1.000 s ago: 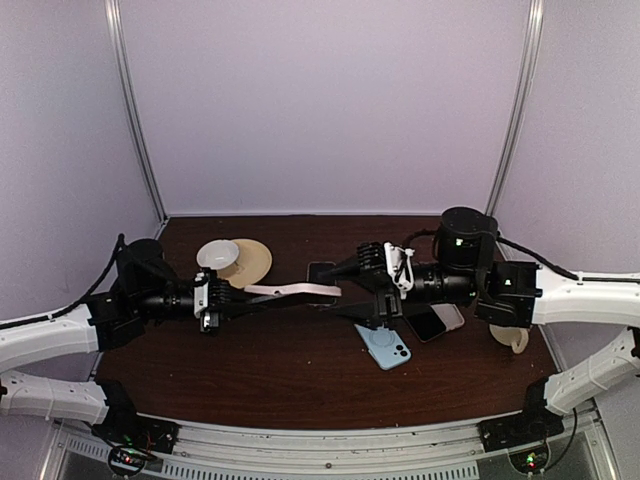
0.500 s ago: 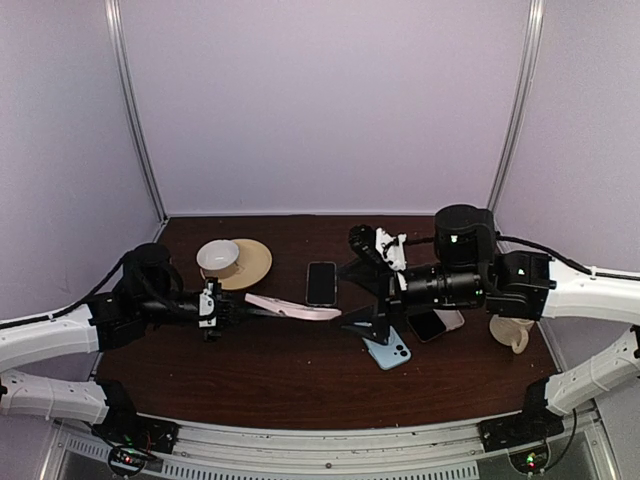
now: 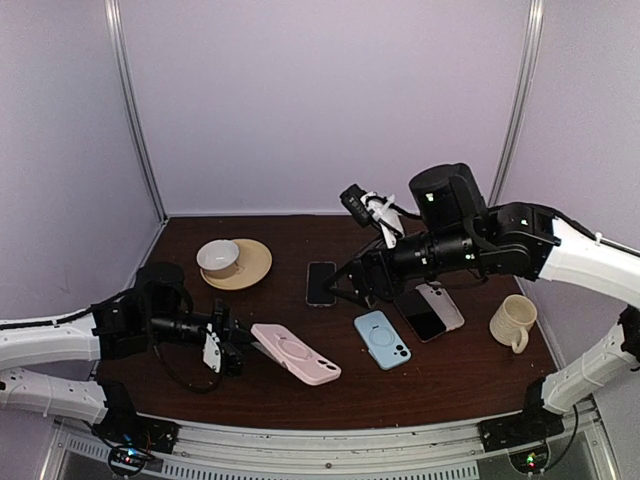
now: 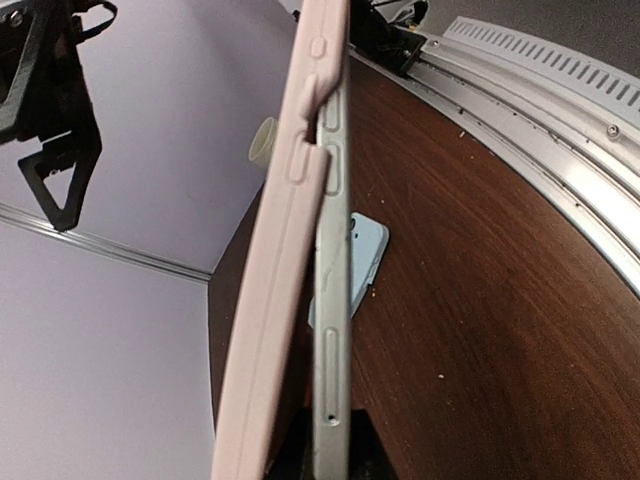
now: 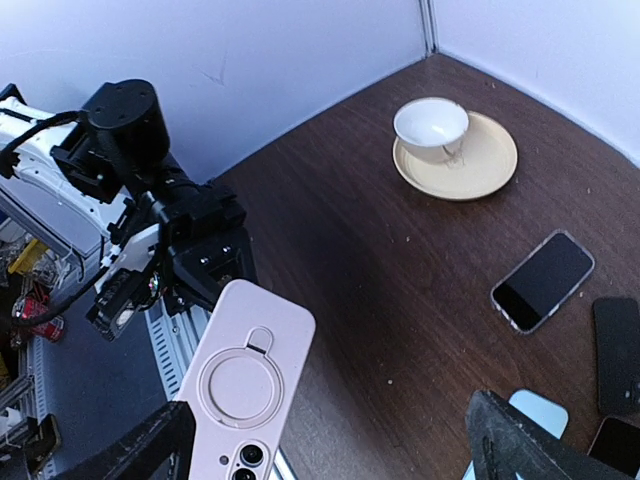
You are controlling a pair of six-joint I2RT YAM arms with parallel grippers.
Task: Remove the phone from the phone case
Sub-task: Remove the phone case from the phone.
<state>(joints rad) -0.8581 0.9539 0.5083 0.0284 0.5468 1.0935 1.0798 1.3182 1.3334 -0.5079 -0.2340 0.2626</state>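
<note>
My left gripper (image 3: 238, 349) is shut on one end of the phone, its pink case partly off, and holds it tilted low over the table's front left. In the left wrist view the pink case (image 4: 275, 250) and the phone's silver edge (image 4: 330, 350) stand apart at the jaws, together toward the far end. My right gripper (image 3: 358, 288) is open and empty, raised above the table's middle. In its wrist view the case's back (image 5: 240, 385) with ring and camera lenses lies between its wide-spread fingers (image 5: 130, 455).
A bare black phone (image 3: 321, 283) lies mid-table. A blue-cased phone (image 3: 383, 339), a dark phone (image 3: 425, 316) and a pink-cased one (image 3: 447, 303) lie to the right. A cream mug (image 3: 512, 322) stands far right. A white cup (image 3: 218, 256) sits on a saucer (image 3: 255, 262) back left.
My right gripper has come off the pink case's far end and opened wide. My left arm has drawn back and lowered toward the front left with the case.
</note>
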